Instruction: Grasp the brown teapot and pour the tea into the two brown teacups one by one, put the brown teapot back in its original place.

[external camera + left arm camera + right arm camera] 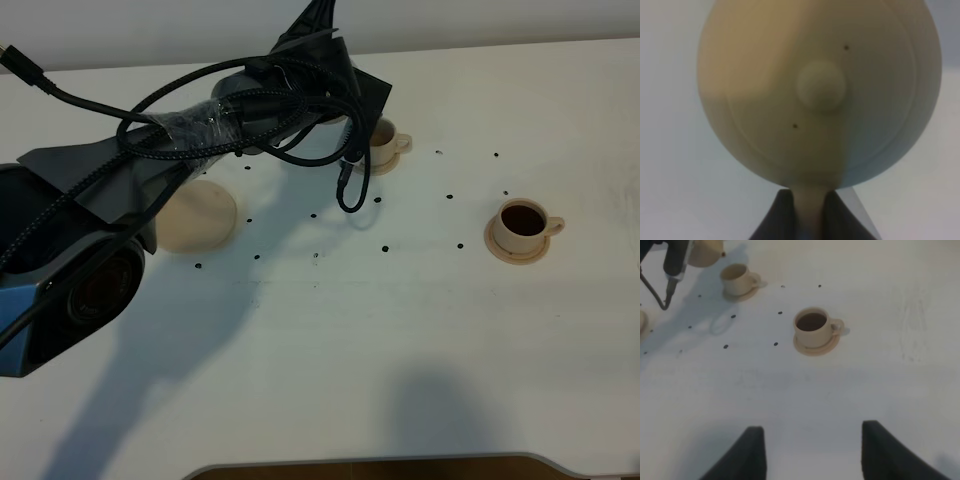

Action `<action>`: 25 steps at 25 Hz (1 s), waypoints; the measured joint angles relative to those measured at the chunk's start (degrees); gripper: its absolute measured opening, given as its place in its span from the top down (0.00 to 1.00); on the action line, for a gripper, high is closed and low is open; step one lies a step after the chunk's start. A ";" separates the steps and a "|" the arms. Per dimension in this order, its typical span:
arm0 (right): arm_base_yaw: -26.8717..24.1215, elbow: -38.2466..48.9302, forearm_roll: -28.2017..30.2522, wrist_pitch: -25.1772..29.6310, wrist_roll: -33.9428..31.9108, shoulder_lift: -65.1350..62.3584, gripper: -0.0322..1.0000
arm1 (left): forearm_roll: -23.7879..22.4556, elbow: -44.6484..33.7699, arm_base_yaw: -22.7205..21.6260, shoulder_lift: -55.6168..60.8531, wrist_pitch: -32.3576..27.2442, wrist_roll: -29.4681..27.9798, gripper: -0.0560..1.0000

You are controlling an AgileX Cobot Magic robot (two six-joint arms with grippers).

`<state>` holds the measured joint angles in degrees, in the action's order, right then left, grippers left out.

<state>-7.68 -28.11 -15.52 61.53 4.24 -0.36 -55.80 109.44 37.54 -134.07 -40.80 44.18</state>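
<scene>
Table (330, 340) is partly covered by the left arm (200, 130), which is stretched toward the far middle so the teapot can be brought to the left cup. Teapot (820, 100) is held off its saucer by the loop handle, which is pinched between the closed jaws of the left gripper (810, 220). This handle grip is judged to allow tipping toward the spout. In the overhead view the teapot is hidden under the arm. In the right wrist view it is seen near the left cup. Big saucer (200, 215) is bare and is taken as the return spot. 2 cups are set on their own small saucers, well apart. Right cup (522, 222) is filled with dark tea. Left cup (388, 140) is partly covered by the arm, and its fill cannot be told. Pour 1 is judged done, pour 2 in hand. Right gripper (812, 455) is held over the table away from the cups, jaws wide, nothing gripped.
</scene>
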 joint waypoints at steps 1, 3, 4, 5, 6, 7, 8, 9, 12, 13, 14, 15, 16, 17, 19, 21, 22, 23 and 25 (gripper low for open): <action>0.00 0.00 0.00 0.00 0.00 0.00 0.54 | -0.60 0.00 0.27 0.00 -0.14 0.05 0.82; 0.00 0.00 0.00 0.00 0.00 0.00 0.54 | -0.85 0.00 0.55 0.00 -0.22 0.06 0.82; 0.00 0.00 0.00 0.00 0.00 0.00 0.54 | -0.86 0.00 0.75 0.00 -0.17 0.06 0.82; 0.00 0.00 0.00 0.00 0.00 0.00 0.54 | -0.99 0.00 0.86 0.00 -0.17 0.11 0.82; 0.00 0.00 0.00 0.00 0.00 0.00 0.54 | -0.99 0.00 0.94 0.00 -0.17 0.26 0.82; 0.00 0.00 0.00 0.00 0.00 0.00 0.54 | -1.15 0.00 1.05 0.00 -0.23 0.40 0.82; 0.00 0.00 0.00 0.00 0.00 0.00 0.54 | -1.62 0.00 1.12 0.00 -0.34 0.71 0.82; 0.00 0.00 0.00 0.00 0.00 0.00 0.54 | -2.30 0.00 1.18 -0.02 -0.68 0.99 0.82; 0.00 0.00 0.00 0.00 0.00 0.00 0.54 | -4.00 0.00 1.23 -0.50 -1.22 1.78 0.82; 0.00 0.00 0.00 0.00 0.00 0.00 0.54 | -4.07 0.00 1.24 -0.62 -1.23 1.81 0.82; 0.00 0.00 0.00 0.00 0.00 0.00 0.54 | -4.13 0.00 1.35 -0.86 -1.23 1.83 0.82; 0.00 0.00 0.00 0.00 0.00 0.00 0.54 | -4.32 0.00 1.42 -0.99 -1.23 1.89 0.82; 0.00 0.00 0.00 0.00 0.00 0.00 0.54 | -4.85 0.00 1.48 -1.13 -1.14 1.94 0.82; 0.00 0.00 0.00 0.00 0.00 0.00 0.54 | -5.08 0.00 1.52 -1.13 -0.89 2.00 0.82; 0.00 0.00 0.00 0.00 0.00 0.00 0.54 | -5.23 0.00 1.52 -1.13 -0.81 2.40 0.82; 0.00 0.00 0.00 0.00 0.00 0.00 0.54 | -5.56 0.00 1.52 -1.13 -0.93 2.70 0.82; 0.00 0.00 0.00 0.00 0.00 0.00 0.54 | -5.55 0.00 1.52 -1.13 -0.99 2.92 0.82; 0.00 0.00 0.00 0.00 0.00 0.00 0.54 | -5.68 0.00 1.52 -1.16 -1.06 3.06 0.82; 0.00 0.00 0.00 0.00 0.00 0.00 0.54 | -6.68 0.00 1.52 -1.41 -1.06 3.05 0.82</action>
<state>-7.68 -28.11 -15.52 61.53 4.24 -0.36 -62.48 109.44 39.07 -135.48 -41.86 47.23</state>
